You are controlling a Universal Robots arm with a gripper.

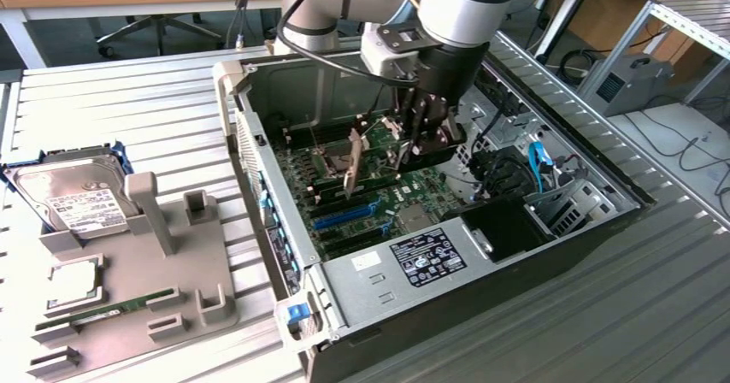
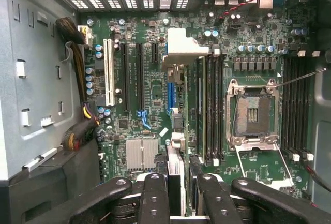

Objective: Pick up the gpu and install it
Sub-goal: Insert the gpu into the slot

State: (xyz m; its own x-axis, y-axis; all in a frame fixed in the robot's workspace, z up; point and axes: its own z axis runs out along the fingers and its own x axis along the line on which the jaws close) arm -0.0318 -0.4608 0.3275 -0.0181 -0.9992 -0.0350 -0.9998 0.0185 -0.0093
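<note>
Black jointed fingers (image 2: 155, 198) of the pincer (image 1: 425, 131) are closed partway on the thin green expansion card with its silver bracket (image 2: 176, 105), held edge-on between them. It hangs upright just above the green motherboard (image 1: 388, 197), beside the blue slots (image 1: 342, 216). Around stands the open grey metal computer case (image 1: 377, 289); well apart, toward the exterior view's left, a silver hard drive (image 1: 74, 199) sits in a grey holder tray (image 1: 149, 306).

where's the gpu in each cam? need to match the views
Exterior view: the gpu is on edge inside the open case, above the motherboard, at the exterior view's left of the gripper.
Wrist view: the gpu is seen edge-on, reaching out from between the fingers.
Shared landmark: the CPU socket, beside the card in both.
</note>
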